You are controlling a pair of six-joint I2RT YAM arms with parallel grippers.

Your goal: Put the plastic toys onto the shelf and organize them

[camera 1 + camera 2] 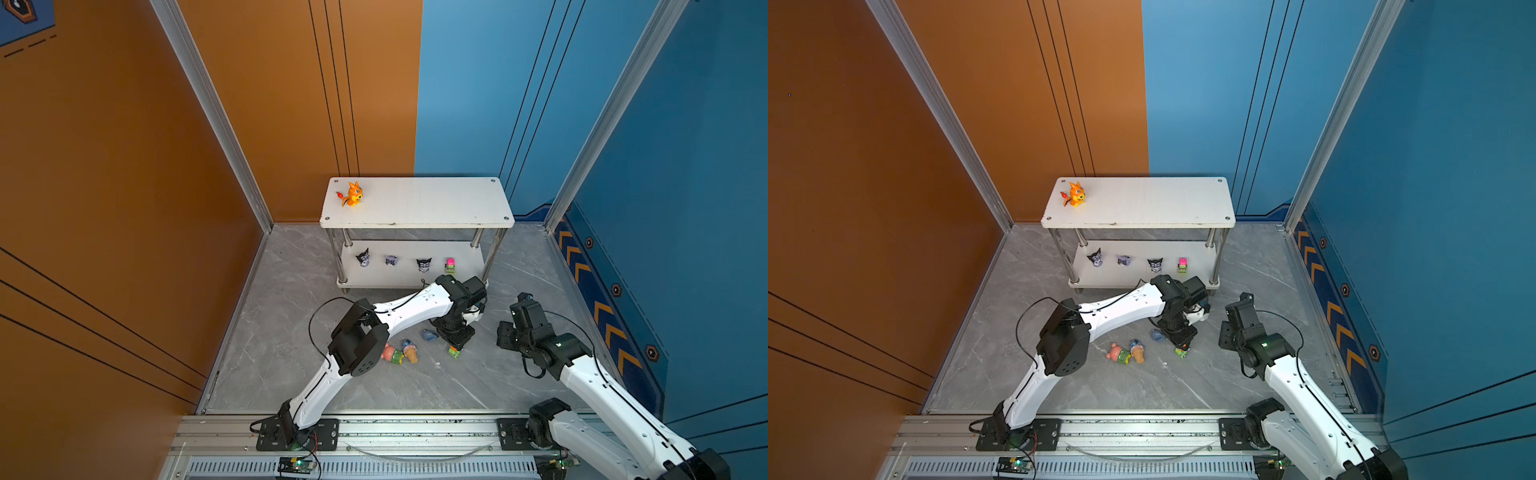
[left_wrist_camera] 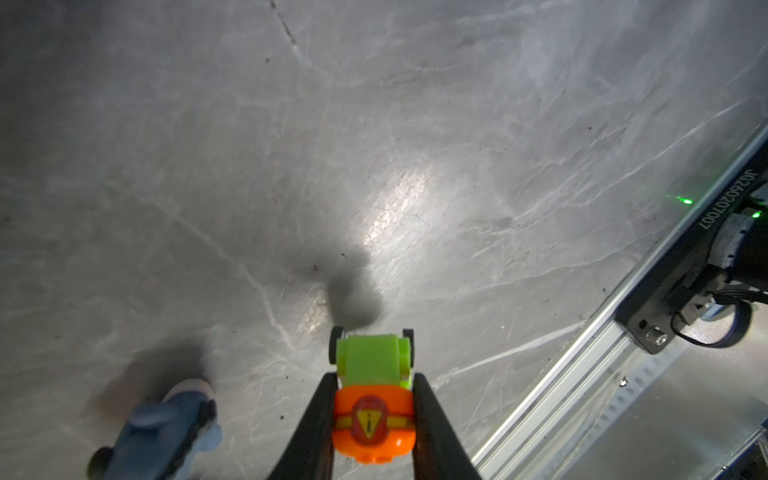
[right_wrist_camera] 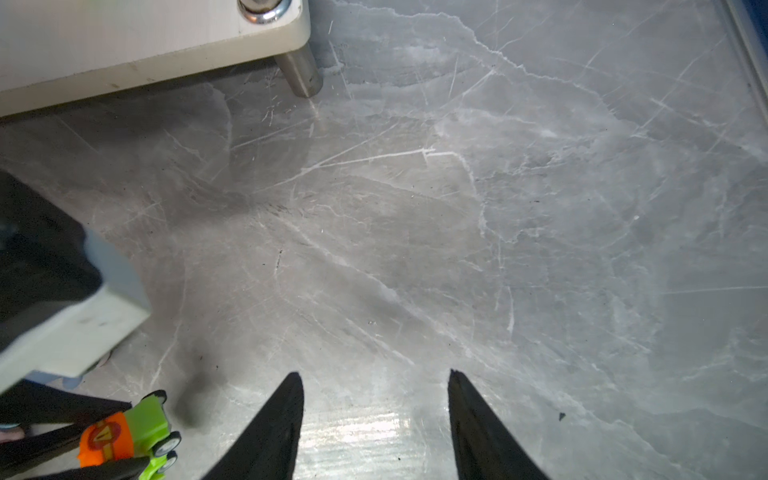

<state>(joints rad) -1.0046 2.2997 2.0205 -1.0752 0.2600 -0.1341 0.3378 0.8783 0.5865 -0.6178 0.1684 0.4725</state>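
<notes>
My left gripper (image 2: 374, 378) is shut on the orange car (image 2: 374, 419) with the green base, low over the floor beside the grey-blue donkey (image 1: 429, 335). I cannot tell if its wheels touch. The pink bear (image 1: 392, 354) and the blue creature on a cone (image 1: 410, 350) lie to the left. The shelf (image 1: 415, 203) holds the orange dragon (image 1: 353, 194) on top. Its lower board carries three imps (image 1: 363, 257) and the pink car (image 1: 450, 265). My right gripper (image 3: 374, 374) is open and holds nothing, over bare floor right of the orange car (image 3: 120, 436).
A chrome shelf leg (image 3: 299, 70) stands near the right gripper. An aluminium rail (image 1: 415, 428) with both arm bases runs along the front. Orange and blue walls enclose the grey marble floor (image 1: 291, 374).
</notes>
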